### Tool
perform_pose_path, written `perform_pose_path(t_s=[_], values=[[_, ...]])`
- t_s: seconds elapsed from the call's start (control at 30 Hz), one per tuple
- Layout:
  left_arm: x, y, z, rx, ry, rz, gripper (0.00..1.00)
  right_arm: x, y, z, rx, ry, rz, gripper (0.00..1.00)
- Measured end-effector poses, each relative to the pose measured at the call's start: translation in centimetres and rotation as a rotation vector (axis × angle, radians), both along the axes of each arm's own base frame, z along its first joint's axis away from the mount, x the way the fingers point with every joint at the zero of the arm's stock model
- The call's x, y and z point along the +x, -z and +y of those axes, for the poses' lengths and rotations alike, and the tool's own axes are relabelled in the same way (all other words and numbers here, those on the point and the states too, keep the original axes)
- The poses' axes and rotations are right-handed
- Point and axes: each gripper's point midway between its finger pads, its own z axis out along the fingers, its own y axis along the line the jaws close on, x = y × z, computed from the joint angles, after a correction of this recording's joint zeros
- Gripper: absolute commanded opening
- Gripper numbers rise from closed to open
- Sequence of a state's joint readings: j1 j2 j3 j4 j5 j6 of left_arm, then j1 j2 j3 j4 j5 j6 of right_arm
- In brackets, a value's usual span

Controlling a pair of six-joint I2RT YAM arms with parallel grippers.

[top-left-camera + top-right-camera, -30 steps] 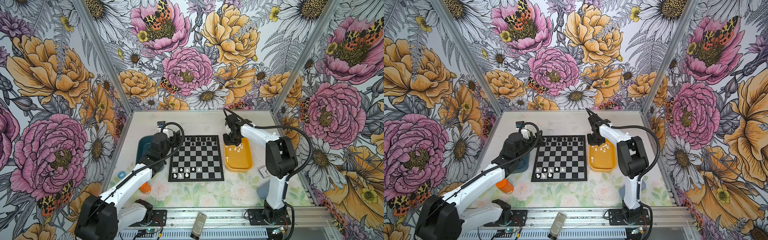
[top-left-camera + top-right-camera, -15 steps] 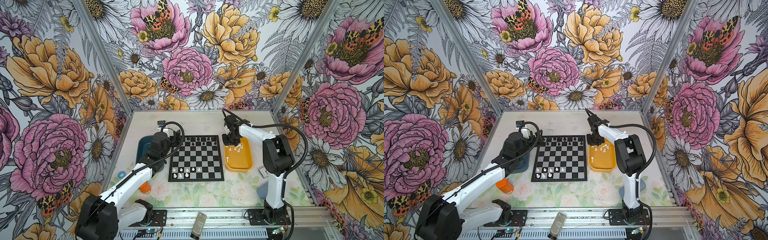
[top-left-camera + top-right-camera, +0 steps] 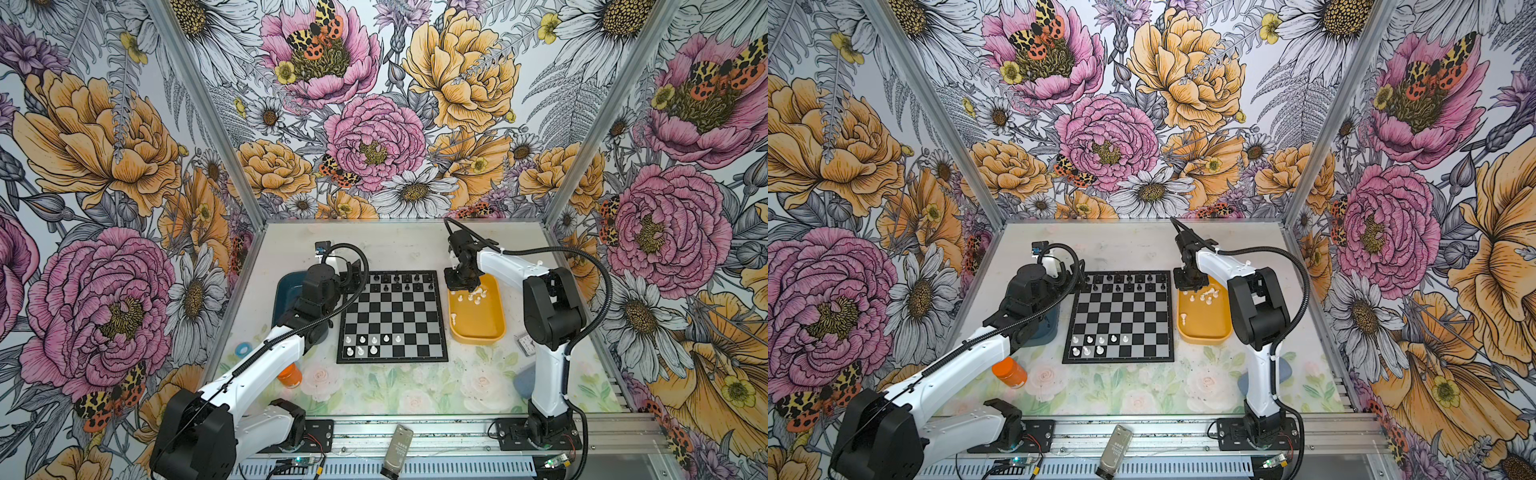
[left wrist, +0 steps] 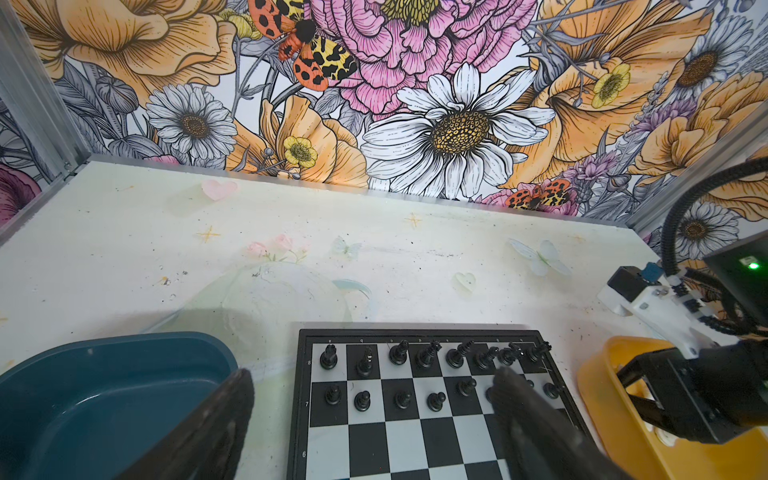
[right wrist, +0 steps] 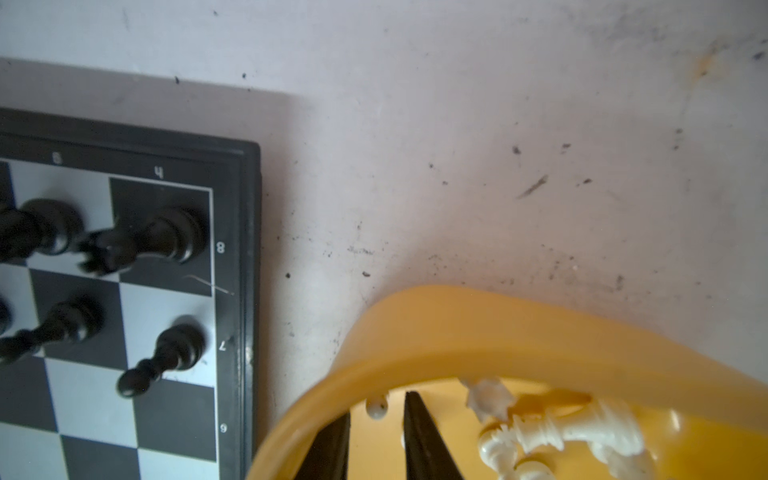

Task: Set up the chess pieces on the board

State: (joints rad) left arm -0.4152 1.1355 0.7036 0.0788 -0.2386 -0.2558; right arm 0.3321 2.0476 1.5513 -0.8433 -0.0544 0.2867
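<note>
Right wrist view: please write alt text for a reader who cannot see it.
The right gripper, its dark jaws slightly apart, reaches into a yellow plastic tray with a small white chess piece at its tips. More white pieces lie nearby; black pieces stand on the black-and-silver chessboard.

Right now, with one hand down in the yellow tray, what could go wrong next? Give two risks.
1. The right hand straddles a small white pawn close to the yellow tray's wall; a thin grip could slip, or the hand could catch the wall on lifting.
2. The left hand hangs open at the board's far corner, beside the black pieces; a careless move might topple them.
</note>
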Motion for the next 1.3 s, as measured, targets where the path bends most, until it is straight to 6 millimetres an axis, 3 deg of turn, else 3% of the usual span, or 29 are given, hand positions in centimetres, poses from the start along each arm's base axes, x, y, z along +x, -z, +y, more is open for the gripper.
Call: perform_pose_path(t_s=[0.63,0.93,1.2,1.3], values=[[0.0,0.0,0.0,0.000,0.001,0.000,0.91,0.2,1.0,-0.2,-0.005,0.007,0.015,0.17],[0.0,0.0,0.0,0.000,0.001,0.000,0.91,0.2,1.1,-0.2,-0.006,0.007,0.016,0.00],[0.0,0.0,0.0,0.000,0.001,0.000,0.91,0.3,0.9,-0.4,-0.016,0.012,0.010,0.00],[0.0,0.0,0.0,0.001,0.001,0.000,0.91,0.1,0.0,-0.8,-0.033,0.016,-0.008,0.00]])
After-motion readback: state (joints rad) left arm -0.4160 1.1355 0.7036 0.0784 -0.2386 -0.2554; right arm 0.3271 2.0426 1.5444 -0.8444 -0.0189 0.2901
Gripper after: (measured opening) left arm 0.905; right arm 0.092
